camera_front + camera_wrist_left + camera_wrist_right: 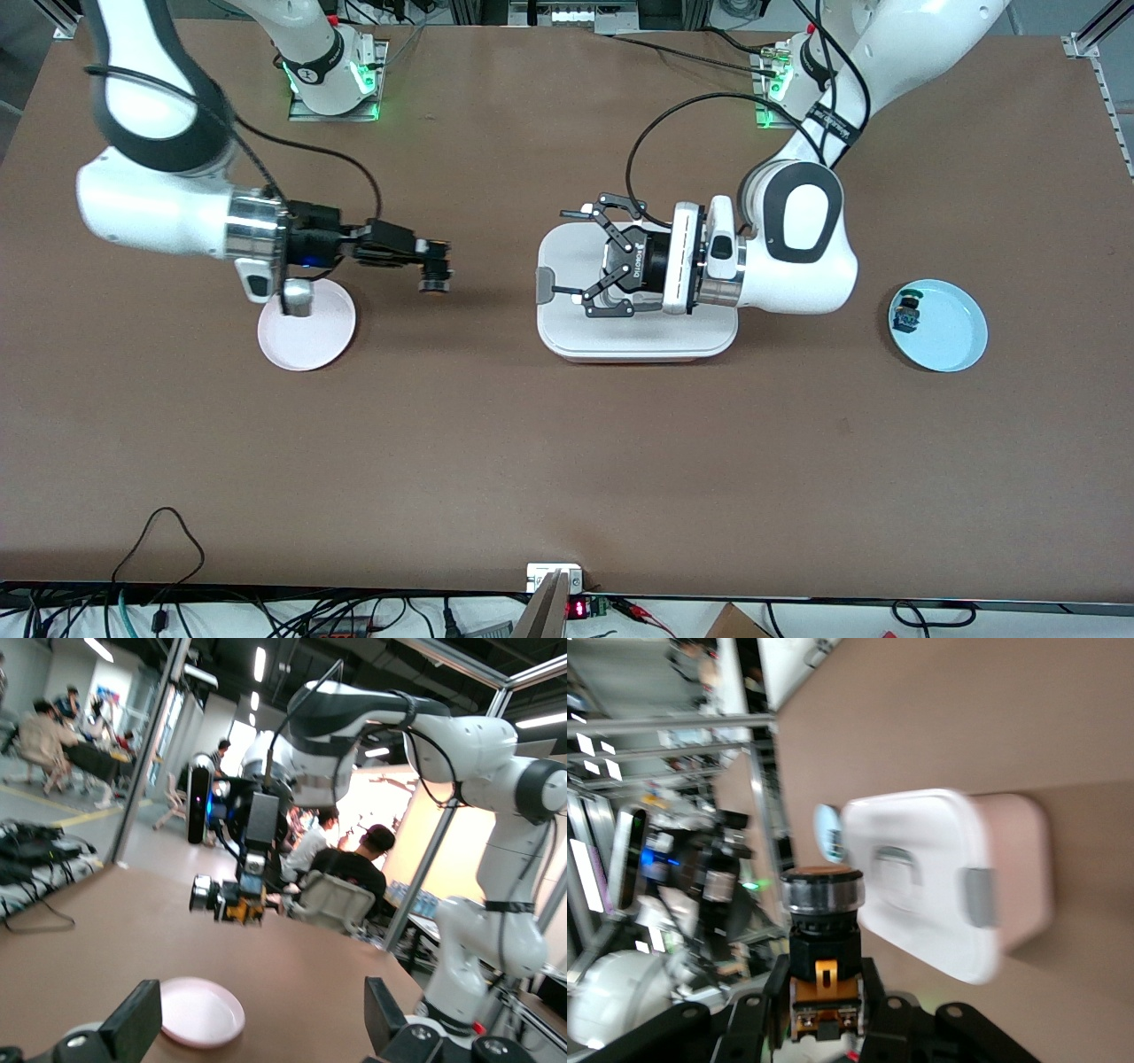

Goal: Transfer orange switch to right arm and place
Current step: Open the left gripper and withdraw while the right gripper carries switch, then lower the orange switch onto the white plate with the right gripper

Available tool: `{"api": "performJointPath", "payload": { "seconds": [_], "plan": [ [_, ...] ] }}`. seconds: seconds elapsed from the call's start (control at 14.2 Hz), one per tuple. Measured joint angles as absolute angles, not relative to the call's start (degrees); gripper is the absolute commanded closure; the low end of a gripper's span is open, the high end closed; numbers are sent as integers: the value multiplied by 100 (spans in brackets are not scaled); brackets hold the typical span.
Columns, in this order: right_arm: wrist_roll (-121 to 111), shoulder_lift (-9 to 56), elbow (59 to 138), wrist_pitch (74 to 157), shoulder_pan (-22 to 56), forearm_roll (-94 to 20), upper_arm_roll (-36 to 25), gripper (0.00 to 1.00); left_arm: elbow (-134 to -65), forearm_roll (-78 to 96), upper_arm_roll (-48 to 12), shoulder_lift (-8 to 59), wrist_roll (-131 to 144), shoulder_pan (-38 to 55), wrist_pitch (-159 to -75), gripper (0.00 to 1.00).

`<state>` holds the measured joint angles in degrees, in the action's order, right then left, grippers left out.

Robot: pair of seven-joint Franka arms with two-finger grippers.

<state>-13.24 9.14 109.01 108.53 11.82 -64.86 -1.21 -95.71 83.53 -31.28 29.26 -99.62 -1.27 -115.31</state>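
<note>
Orange switch [435,276] clamped in the jaws of the right gripper [434,262], left of centre in the front view, up in the air over bare brown counter [567,461] just beside the pink plate [306,326]. Same switch in the right wrist view [823,950], low and centre: round dark cap outward, orange band pinched between the 2 fingers [764,1014]. In the left wrist view, seen at centre frame [232,899], hanging from the other arm's gripper above the plate [200,1012].

Left gripper [576,259] at centre of the front view, jaws spread wide and holding nothing, hovering over the white lidded box [636,338]; 2 separated fingertips [133,1019] along the bottom edge of the left wrist view.

At the right of the front view, a light blue plate [948,330] carrying 1 small green-and-blue-topped component [907,311] at its rim.
</note>
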Motion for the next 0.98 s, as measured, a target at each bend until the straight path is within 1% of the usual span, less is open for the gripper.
{"api": "performJointPath", "payload": {
  "seconds": [0.21,0.35,0.49,0.7,0.98],
  "plan": [
    [-1472,908,10880,10373,568,-4852,-132,100,-9571,7400,-3119,2906,-9123,-303,-11329,0],
    [-1634,920,10893,10303,251,-3732,-138,100,-9569,6638,-3109,2863,-8560,-419,-11154,0],
    [-1679,956,10932,10364,97,-2903,-141,100,-9565,5732,-3101,2773,-7872,-546,-10917,0],
    [-1672,1085,11088,10872,87,-2076,-128,100,-9539,4311,-3092,2658,-6923,-723,-10612,0],
    [-1430,1450,11304,11637,95,-1443,-125,100,-9137,2000,-3083,2609,-5502,-866,-9867,0]
  ]
}}
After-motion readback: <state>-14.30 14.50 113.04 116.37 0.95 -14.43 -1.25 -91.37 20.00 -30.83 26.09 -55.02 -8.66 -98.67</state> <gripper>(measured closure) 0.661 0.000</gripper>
